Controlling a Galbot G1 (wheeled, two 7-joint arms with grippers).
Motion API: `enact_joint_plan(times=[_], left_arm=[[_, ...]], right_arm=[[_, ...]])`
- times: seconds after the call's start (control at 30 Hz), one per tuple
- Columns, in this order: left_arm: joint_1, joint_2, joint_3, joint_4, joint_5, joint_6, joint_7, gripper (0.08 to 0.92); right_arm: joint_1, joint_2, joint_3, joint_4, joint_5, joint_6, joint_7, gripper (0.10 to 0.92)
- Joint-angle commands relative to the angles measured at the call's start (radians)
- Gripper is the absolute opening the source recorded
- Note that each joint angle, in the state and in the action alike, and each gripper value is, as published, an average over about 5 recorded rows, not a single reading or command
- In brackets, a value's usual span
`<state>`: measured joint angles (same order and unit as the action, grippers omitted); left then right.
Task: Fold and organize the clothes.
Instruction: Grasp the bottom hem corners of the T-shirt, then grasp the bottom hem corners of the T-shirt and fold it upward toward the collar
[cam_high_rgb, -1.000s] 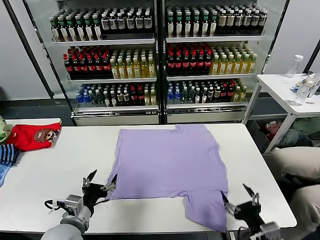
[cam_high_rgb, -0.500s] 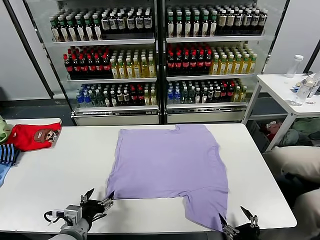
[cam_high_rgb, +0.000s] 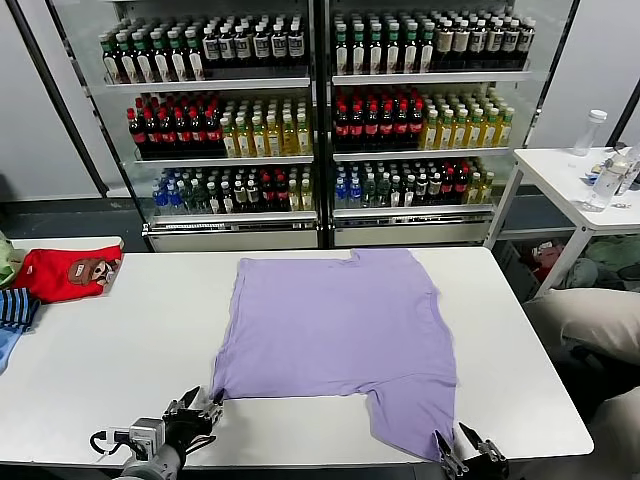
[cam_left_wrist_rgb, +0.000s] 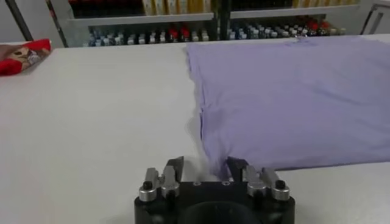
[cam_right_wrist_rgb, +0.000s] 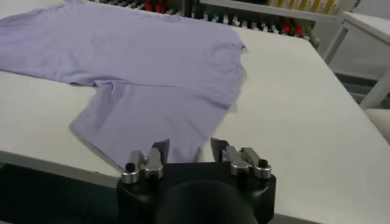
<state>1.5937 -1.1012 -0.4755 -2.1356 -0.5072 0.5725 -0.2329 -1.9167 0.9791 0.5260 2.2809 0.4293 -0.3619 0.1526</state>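
At the table's (cam_high_rgb: 90, 340) near edge | left gripper (cam_high_rgb: 203, 409) half-closed at T-shirt (cam_high_rgb: 335, 325) corner, hold unclear | right gripper (cam_high_rgb: 462, 449) half-closed at sleeve hem, hold unclear | shirt flat just ahead | tip: pinch both layers fully, lift both sides evenly

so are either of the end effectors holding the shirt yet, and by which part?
Cannot be told. Left end effector brackets the purple T-shirt's near left corner; right end effector brackets its near right corner.
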Motion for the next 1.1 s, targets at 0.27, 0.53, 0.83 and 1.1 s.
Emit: enact_joint_plan(times=[0.27,0.53,0.83,1.1], left_arm=[[0.003,-0.018,0.002,-0.001,0.009,0.008,0.011,0.163],[0.053,0.001,-0.016,-0.053,0.013,0.008,0.011,0.089],[0.372,0.076,-0.155,-0.223,0.033,-0.033,0.032,0.089],[0.469,0.082,-0.307,-0.26,0.006,-0.089,0.037,0.089]], right_arm=[[0.021,-0.005,0.002,0.004,0.057,-0.012,-0.001,0.111],[-0.038,-0.023,0.049,0.079,0.07,-0.018,-0.001,0.111],[-0.325,-0.059,0.205,0.244,0.072,0.005,-0.041,0.111],[-0.298,-0.052,0.195,0.277,0.061,0.01,-0.043,0.111]])
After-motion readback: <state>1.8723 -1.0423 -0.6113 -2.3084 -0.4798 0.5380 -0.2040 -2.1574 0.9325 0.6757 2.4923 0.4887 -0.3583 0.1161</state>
